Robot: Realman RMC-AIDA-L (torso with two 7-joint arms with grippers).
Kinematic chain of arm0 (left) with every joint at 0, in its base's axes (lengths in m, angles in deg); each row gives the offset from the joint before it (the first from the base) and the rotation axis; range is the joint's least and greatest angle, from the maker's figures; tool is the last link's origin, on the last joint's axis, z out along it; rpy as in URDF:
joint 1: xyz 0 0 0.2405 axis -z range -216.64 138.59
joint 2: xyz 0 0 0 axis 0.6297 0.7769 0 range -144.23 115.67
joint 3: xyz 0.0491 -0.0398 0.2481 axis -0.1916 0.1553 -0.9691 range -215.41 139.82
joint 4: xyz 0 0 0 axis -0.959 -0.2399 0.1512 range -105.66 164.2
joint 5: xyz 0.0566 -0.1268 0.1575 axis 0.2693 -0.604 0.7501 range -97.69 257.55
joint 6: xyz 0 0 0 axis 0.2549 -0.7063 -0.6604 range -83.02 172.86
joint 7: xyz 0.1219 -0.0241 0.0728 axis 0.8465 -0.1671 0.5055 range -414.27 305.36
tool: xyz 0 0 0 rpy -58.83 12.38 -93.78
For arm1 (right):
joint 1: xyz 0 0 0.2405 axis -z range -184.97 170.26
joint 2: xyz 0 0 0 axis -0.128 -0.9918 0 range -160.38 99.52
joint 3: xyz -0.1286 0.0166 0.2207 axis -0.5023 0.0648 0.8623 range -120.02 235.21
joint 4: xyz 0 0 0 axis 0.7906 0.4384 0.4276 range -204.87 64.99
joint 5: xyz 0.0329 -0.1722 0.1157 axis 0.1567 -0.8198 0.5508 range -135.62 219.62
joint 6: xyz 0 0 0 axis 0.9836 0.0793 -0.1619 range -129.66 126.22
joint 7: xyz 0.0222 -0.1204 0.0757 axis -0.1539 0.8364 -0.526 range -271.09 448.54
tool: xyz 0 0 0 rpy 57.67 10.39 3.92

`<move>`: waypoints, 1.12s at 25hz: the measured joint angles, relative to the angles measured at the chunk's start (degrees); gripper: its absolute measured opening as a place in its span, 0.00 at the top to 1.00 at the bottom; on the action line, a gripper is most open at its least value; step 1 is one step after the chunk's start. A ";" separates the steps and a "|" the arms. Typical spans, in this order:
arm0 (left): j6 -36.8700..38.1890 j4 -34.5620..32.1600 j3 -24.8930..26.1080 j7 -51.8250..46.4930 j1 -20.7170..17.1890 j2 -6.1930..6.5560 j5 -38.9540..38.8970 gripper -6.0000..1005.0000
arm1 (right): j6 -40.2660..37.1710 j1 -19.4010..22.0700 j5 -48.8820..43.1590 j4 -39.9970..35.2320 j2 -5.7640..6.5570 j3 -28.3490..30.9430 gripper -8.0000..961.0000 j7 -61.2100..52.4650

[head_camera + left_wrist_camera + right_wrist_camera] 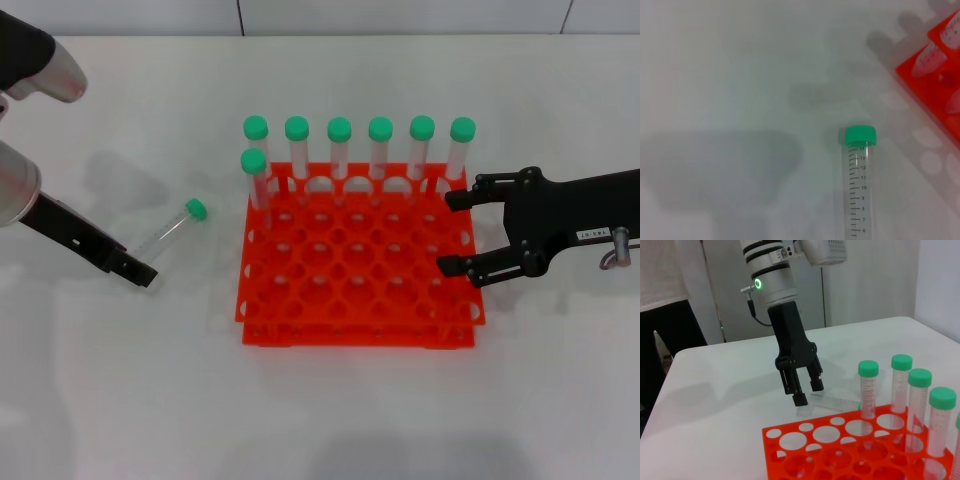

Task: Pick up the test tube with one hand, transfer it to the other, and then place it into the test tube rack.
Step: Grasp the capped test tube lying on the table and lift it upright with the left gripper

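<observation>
At the bottom end of the test tube (173, 228), the left pincer (805, 392) is held low over the white bench (120, 400), its fingers widely parted and holding nothing. The tube lies flat on the bench left of the test tube rack (355, 262), green cap toward the rack; black graduation numbers from 14 down to 6 can be read in the left wrist view, where its lower end is cut off. Over the rack's right edge the right pincer (463, 234) is held wide and empty; its small white label is too small to be read. Seven capped tubes (339, 150) stand in the rack.
</observation>
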 joint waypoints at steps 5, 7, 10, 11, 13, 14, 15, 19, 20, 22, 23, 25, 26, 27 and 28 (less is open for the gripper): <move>-0.67 0.00 -1.15 -1.09 0.02 -0.39 1.24 0.32 | -0.14 0.05 0.00 -0.03 0.00 -0.14 0.12 0.05; -1.20 0.03 -1.95 -1.72 0.03 -0.67 1.91 0.35 | -0.17 0.05 0.00 -0.05 0.01 -0.17 0.12 0.06; -1.70 -0.13 -3.20 -2.57 0.05 -0.83 2.20 0.39 | -0.20 0.08 0.00 -0.07 -0.03 -0.17 0.12 0.08; -1.78 -0.21 -3.53 -2.91 0.07 -0.83 2.22 0.41 | -0.21 0.08 0.00 -0.07 -0.04 -0.17 0.12 0.08; -1.85 -0.24 -3.76 -3.20 0.20 -0.85 2.30 0.44 | -0.18 0.09 0.00 -0.08 -0.05 -0.17 0.12 0.09; -1.87 -0.23 -3.77 -3.22 0.32 -0.85 2.36 0.45 | -0.15 0.09 0.00 -0.08 -0.05 -0.17 0.12 0.09; -1.89 -0.19 -3.78 -3.23 0.49 -0.85 2.37 0.46 | -0.10 0.09 0.00 -0.08 -0.07 -0.18 0.12 0.09; -1.90 0.02 -3.79 -3.24 0.75 -0.91 2.38 0.48 | -0.02 0.18 0.00 -0.08 -0.16 -0.18 0.12 0.09; -1.89 0.03 -3.79 -3.24 0.81 -0.94 2.38 0.48 | -0.01 0.18 0.00 -0.08 -0.15 -0.18 0.12 0.09; -1.89 0.06 -3.79 -3.24 0.90 -0.96 2.38 0.48 | 0.00 0.18 -0.01 -0.08 -0.15 -0.18 0.12 0.09; -1.89 0.08 -3.79 -3.24 0.97 -0.96 2.38 0.48 | 0.01 0.18 -0.01 -0.08 -0.15 -0.18 0.12 0.09; -1.74 0.13 -3.79 -3.24 1.08 -0.96 2.38 0.50 | 0.02 0.18 -0.03 -0.08 -0.16 -0.18 0.12 0.09; -1.66 0.15 -3.79 -3.26 1.13 -0.96 2.40 0.51 | 0.03 0.18 -0.04 -0.08 -0.15 -0.18 0.12 0.09; -1.62 0.15 -3.79 -3.27 1.18 -0.96 2.40 0.53 | 0.03 0.18 -0.04 -0.08 -0.15 -0.18 0.12 0.09; -1.51 0.15 -3.79 -3.35 1.25 -0.96 2.42 0.54 | 0.04 0.18 -0.05 -0.08 -0.15 -0.18 0.12 0.09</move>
